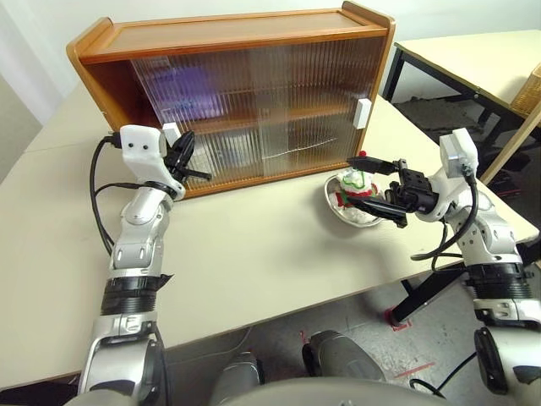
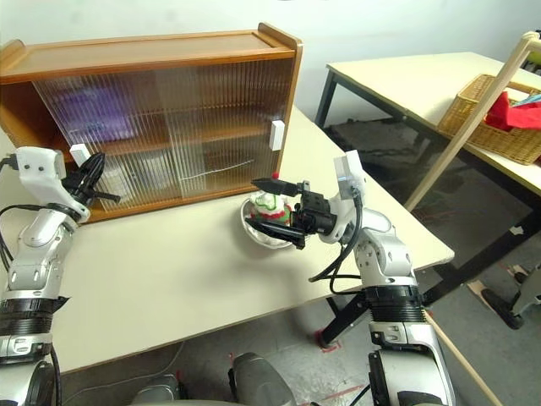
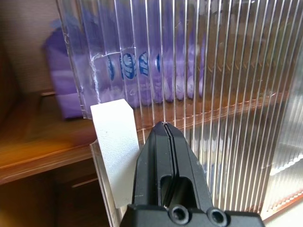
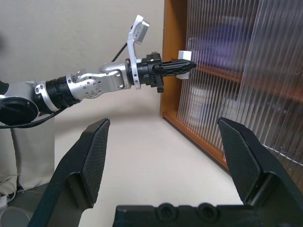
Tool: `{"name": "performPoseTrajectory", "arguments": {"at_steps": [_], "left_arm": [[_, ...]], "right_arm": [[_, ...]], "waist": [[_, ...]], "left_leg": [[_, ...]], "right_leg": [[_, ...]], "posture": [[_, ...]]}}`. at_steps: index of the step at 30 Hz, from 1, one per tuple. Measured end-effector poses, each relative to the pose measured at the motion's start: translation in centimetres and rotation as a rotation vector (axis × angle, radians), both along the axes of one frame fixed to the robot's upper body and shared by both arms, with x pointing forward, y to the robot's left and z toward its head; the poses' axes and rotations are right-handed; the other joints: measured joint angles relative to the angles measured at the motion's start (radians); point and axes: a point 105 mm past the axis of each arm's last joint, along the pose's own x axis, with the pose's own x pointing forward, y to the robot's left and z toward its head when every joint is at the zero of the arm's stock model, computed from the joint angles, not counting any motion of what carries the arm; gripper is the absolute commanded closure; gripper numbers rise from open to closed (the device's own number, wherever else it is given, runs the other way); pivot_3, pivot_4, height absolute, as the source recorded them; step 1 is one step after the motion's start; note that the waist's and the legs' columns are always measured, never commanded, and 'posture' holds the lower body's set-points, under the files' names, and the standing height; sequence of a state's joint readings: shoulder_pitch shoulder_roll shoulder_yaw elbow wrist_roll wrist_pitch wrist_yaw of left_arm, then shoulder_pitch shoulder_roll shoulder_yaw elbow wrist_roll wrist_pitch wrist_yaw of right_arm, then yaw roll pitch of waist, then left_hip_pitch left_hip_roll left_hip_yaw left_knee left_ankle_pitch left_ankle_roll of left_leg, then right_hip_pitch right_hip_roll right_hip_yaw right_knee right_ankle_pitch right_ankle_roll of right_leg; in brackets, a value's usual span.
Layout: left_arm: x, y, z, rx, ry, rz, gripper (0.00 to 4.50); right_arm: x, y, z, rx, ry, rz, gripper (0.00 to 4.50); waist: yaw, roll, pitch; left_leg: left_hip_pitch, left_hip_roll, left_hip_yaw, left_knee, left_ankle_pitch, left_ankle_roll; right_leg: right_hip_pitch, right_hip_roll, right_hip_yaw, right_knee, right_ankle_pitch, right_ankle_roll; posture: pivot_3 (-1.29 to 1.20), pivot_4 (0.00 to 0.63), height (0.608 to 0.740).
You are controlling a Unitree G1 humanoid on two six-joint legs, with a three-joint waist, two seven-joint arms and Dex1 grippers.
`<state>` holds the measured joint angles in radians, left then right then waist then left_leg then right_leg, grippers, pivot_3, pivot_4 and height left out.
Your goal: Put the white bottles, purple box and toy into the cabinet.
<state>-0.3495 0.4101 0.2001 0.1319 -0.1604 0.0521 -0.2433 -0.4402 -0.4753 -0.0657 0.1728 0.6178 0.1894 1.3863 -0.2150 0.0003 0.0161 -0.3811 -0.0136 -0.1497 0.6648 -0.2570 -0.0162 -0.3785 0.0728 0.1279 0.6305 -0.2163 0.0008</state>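
Standing on the pale table (image 1: 254,254), the cabinet (image 1: 237,42) serves as the landmark for everything else. At its left end, the left gripper (image 3: 164,130) has its two fingers pressed flat together, their tips right beside the white handle (image 3: 113,142) of the ribbed sliding door (image 1: 254,110), whether touching it or not I cannot tell. Behind that door, on the upper shelf toward the cabinet's left side, the purple box (image 3: 66,80) shows as a lilac blur with its dark blue logo. Pale shapes, probably the white bottles (image 4: 199,101), sit on the lower shelf. Off the cabinet's front right corner, the toy (image 2: 272,207) lies in a steel bowl (image 2: 266,235). Beside that bowl the right gripper (image 1: 372,184) hangs with jaws spread wide, holding nothing.
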Motion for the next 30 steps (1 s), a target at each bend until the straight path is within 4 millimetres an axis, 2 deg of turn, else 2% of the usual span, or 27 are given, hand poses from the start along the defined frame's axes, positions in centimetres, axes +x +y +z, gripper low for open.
{"name": "performPoseTrajectory", "arguments": {"at_steps": [4,6,9,14,24,27,30], "left_arm": [[-0.8,1.2,-0.1,-0.006,-0.001,0.047,4.46],[-1.3,1.9,-0.5,-0.01,0.007,0.072,4.46],[-2.0,3.0,-1.3,-0.009,0.032,0.112,4.46],[-2.5,4.2,-1.4,0.014,0.04,0.145,4.46],[-2.7,4.4,-1.4,0.011,0.046,0.148,4.46],[-2.6,3.5,-1.8,-0.059,0.065,0.068,3.85],[-2.8,0.1,-3.3,-0.111,0.114,-0.136,2.89]], "right_arm": [[0.2,0.1,0.2,0.0,-0.006,0.005,0.0],[0.2,0.1,0.2,0.0,-0.007,0.007,0.0],[0.2,0.0,0.2,0.001,-0.005,0.007,0.0],[0.1,0.2,0.1,0.007,-0.004,0.016,0.0],[0.1,0.3,0.1,0.011,-0.003,0.02,0.0],[0.1,0.3,0.1,0.01,-0.003,0.019,0.0],[0.4,0.2,0.0,0.001,-0.01,0.002,0.0]], "waist": [[0.001,0.0,0.0],[0.001,0.0,0.0],[0.002,0.0,0.0],[0.013,0.0,0.0],[0.013,0.0,0.0],[0.018,0.0,-0.001],[0.038,0.0,-0.001]], "left_leg": [[0.001,0.001,0.0,-0.003,0.003,0.003],[0.0,0.001,0.0,-0.004,0.007,0.01],[0.001,0.001,0.0,-0.004,0.007,0.01],[0.0,0.001,0.0,-0.005,0.007,0.009],[0.002,0.002,0.002,-0.004,0.006,0.009],[0.002,0.002,0.002,-0.004,0.006,0.009],[0.001,0.003,-0.002,-0.003,0.006,0.009]], "right_leg": [[0.0,0.002,-0.001,0.0,0.0,-0.003],[0.0,0.002,-0.001,0.0,-0.001,-0.004],[-0.001,0.004,-0.001,0.0,-0.003,-0.007],[-0.003,0.004,-0.002,0.0,-0.004,-0.008],[-0.003,0.008,-0.002,0.002,-0.003,-0.011],[-0.001,0.008,-0.002,0.002,-0.003,-0.011],[-0.002,0.007,-0.002,0.002,-0.004,-0.01]], "posture": [[-0.2,0.0,0.74],[-0.19,0.0,0.74],[-0.19,0.0,0.74],[-0.19,0.0,0.74],[-0.18,0.0,0.74],[-0.18,0.0,0.74],[-0.17,0.0,0.74]]}}
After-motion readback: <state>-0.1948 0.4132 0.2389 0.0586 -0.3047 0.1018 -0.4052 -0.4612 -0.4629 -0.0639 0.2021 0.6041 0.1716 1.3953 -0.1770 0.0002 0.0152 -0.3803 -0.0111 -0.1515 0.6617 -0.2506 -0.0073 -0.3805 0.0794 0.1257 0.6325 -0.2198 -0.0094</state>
